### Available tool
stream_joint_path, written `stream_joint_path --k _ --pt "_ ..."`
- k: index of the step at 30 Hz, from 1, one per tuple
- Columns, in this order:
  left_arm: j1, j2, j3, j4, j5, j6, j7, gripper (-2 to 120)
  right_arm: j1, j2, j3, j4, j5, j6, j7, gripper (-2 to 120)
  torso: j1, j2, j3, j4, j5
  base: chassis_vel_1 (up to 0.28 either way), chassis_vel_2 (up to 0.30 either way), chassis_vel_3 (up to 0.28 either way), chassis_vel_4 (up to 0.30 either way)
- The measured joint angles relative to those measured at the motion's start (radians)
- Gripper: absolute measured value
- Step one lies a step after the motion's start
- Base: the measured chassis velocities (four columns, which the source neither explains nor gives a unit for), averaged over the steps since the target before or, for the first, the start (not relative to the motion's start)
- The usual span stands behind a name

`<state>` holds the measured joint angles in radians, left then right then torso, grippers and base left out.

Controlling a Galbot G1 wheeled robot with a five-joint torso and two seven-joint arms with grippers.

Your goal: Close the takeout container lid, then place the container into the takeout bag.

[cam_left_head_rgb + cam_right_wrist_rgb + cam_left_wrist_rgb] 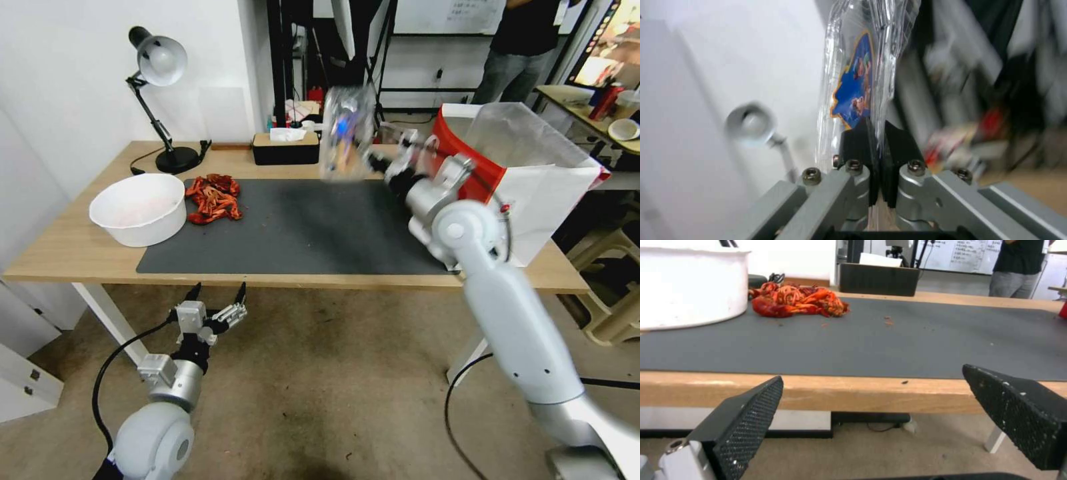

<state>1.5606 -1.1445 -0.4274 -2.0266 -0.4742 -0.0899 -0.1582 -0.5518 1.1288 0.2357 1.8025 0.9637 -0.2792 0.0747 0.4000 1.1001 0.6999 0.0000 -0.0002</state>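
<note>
The takeout bag (533,180) stands just behind the right gripper (393,175), whose jaws pinch one thin edge of the airborne takeout container (347,133), so it could slip free, while the left gripper (217,293) hangs spread in front of the table.

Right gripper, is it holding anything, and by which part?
Yes. The right gripper is shut on one edge of the clear takeout container, held up above the table. The left gripper holds nothing.
</note>
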Motion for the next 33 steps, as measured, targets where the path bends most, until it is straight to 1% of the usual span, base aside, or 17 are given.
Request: stream_joint_path --k 1,2,4,6,8,11,14,18,20,21,22,24,26,28,29,30,33 --pt "0.005 -0.002 -0.002 0.002 0.000 -0.004 0.000 100 0.010 -0.037 0.019 0.018 -0.075 0.027 0.003 0 0.000 0.000 0.000 0.0000 0.0004 0.000 0.000 0.000 0.000" --pt "0.007 -0.003 -0.003 0.003 0.000 -0.006 0.001 100 0.014 -0.060 0.032 0.026 -0.109 0.034 0.010 0 0.000 0.000 0.000 0.0000 0.0003 0.000 0.000 0.000 0.000" --pt "0.009 -0.003 -0.003 0.004 -0.001 -0.007 0.001 100 0.015 -0.080 0.046 0.032 -0.134 0.037 0.020 0 0.000 0.000 0.000 0.0001 0.0004 0.000 0.000 0.000 0.000" --pt "0.010 -0.004 -0.003 0.007 -0.001 -0.011 0.005 100 0.004 -0.143 0.105 0.049 -0.196 0.030 0.062 0 0.000 0.000 0.000 0.0000 0.0004 0.000 0.000 0.000 0.000" --pt "0.010 -0.004 -0.002 0.008 -0.001 -0.011 0.005 100 -0.003 -0.158 0.124 0.053 -0.204 0.026 0.071 0 0.000 0.000 0.000 -0.0001 0.0006 0.000 0.000 0.000 0.000" --pt "0.004 -0.006 0.008 0.012 -0.003 -0.012 0.005 100 -0.050 -0.212 0.201 0.067 -0.198 0.005 0.104 0 0.000 0.000 0.000 -0.0004 0.0004 0.000 0.000 0.000 0.000" --pt "-0.002 -0.008 0.015 0.017 -0.006 -0.013 0.005 100 -0.092 -0.233 0.238 0.067 -0.193 -0.003 0.128 0 0.000 0.000 0.000 -0.0003 0.0004 0.000 0.000 0.000 0.000" --pt "-0.007 -0.008 0.017 0.018 -0.007 -0.013 0.004 100 -0.119 -0.230 0.259 0.068 -0.177 -0.004 0.149 0 0.000 0.000 0.000 0.0001 0.0002 0.000 0.000 0.000 0.000" --pt "-0.009 -0.008 0.017 0.018 -0.007 -0.013 0.004 100 -0.136 -0.223 0.273 0.070 -0.169 -0.013 0.161 7 0.000 0.000 0.000 0.0000 0.0003 0.000 0.000 0.000 0.000" --pt "-0.009 -0.007 0.017 0.018 -0.007 -0.013 0.004 100 -0.144 -0.218 0.279 0.071 -0.166 -0.019 0.175 13 0.000 0.000 0.000 0.0001 0.0004 0.000 0.000 0.000 0.000" --pt "-0.009 -0.007 0.017 0.018 -0.007 -0.013 0.004 100 -0.144 -0.218 0.279 0.071 -0.166 -0.019 0.175 13 0.000 0.000 0.000 0.0001 0.0004 0.000 0.000 0.000 0.000" --pt "-0.007 -0.005 0.017 0.020 -0.007 -0.013 0.003 100 -0.155 -0.215 0.283 0.071 -0.178 -0.015 0.189 25 0.000 0.000 0.000 0.0001 0.0001 0.000 0.000 0.000 0.000" --pt "-0.007 -0.005 0.017 0.020 -0.007 -0.013 0.002 100 -0.157 -0.214 0.283 0.069 -0.181 -0.014 0.191 28 0.000 0.000 0.000 0.0001 0.0002 0.000 0.000 0.000 0.000" --pt "-0.006 -0.006 0.017 0.020 -0.008 -0.013 0.000 100 -0.163 -0.214 0.284 0.068 -0.183 -0.010 0.203 37 0.000 0.000 0.000 0.0001 0.0001 0.000 0.000 0.000 0.000" --pt "-0.007 -0.006 0.017 0.020 -0.008 -0.013 -0.001 100 -0.167 -0.214 0.286 0.068 -0.183 -0.007 0.203 43 0.000 0.000 0.000 0.0001 0.0001 0.000 0.000 0.000 0.000" --pt "-0.007 -0.006 0.017 0.020 -0.008 -0.013 -0.001 100 -0.167 -0.214 0.286 0.068 -0.183 -0.007 0.203 43 0.000 0.000 0.000 0.0001 0.0001 0.000 0.000 0.000 0.000" --pt "-0.009 -0.007 0.017 0.019 -0.011 -0.013 -0.004 100 -0.196 -0.218 0.290 0.094 -0.149 0.028 0.171 56 0.000 0.000 0.000 0.0000 0.0000 0.000 0.000 0.000 0.000"
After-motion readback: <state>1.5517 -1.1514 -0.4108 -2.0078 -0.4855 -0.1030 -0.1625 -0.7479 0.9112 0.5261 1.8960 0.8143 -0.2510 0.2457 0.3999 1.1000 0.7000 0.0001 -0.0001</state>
